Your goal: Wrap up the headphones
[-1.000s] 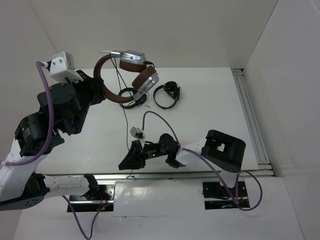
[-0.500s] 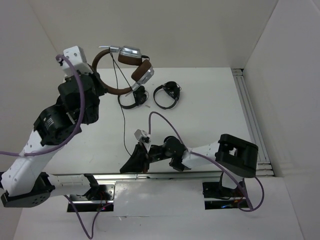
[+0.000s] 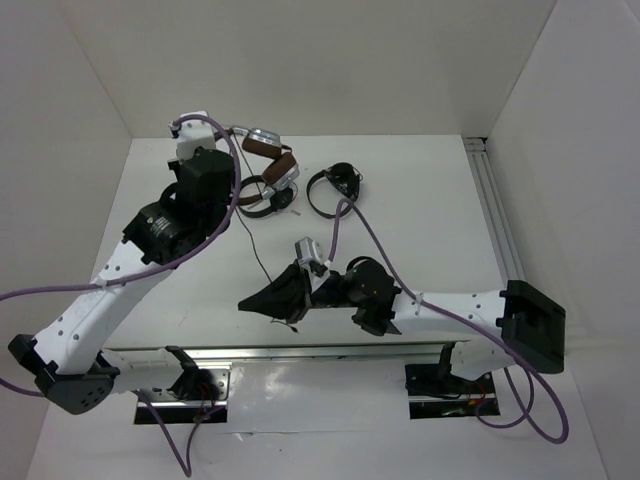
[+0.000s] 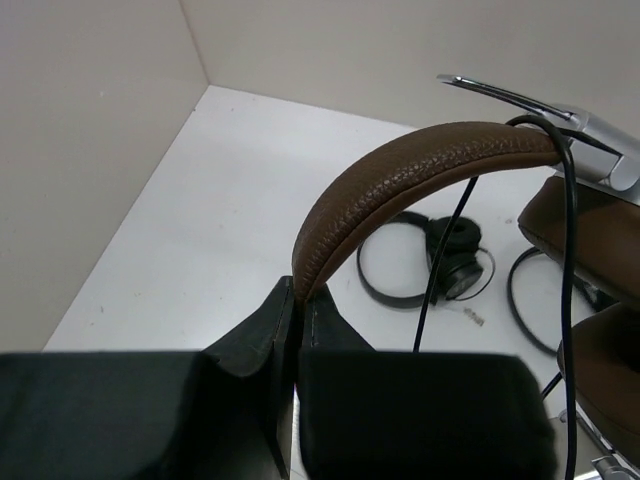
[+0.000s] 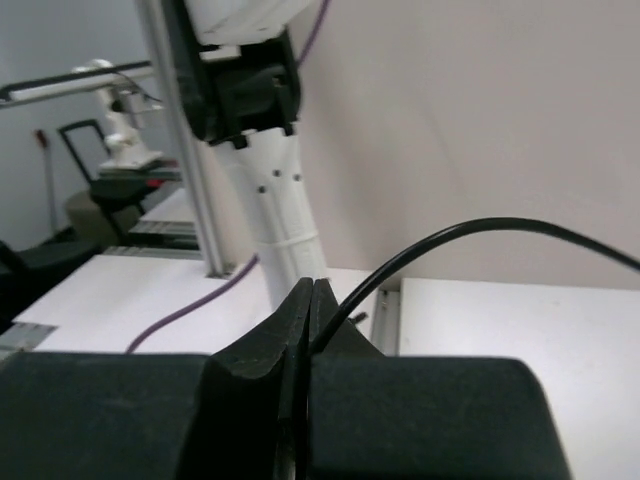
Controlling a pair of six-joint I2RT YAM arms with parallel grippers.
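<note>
The headphones, with brown headband, brown pads and silver earcups, hang in the air at the far left of the table. My left gripper is shut on the brown headband; the jaws pinch its lower end. The thin black cable loops over the headband and drops down. It runs across the table to my right gripper, held well above it. That gripper is shut on the cable, which arcs up and to the right from its jaws.
Two small all-black headphones lie on the table under the lifted pair, one just below it and one further right. A metal rail runs along the right edge. Walls close the left and back sides.
My left arm has swung right and down, carrying the headphones lower over the black pairs. My right arm has stretched out, its gripper now higher with the cable.
</note>
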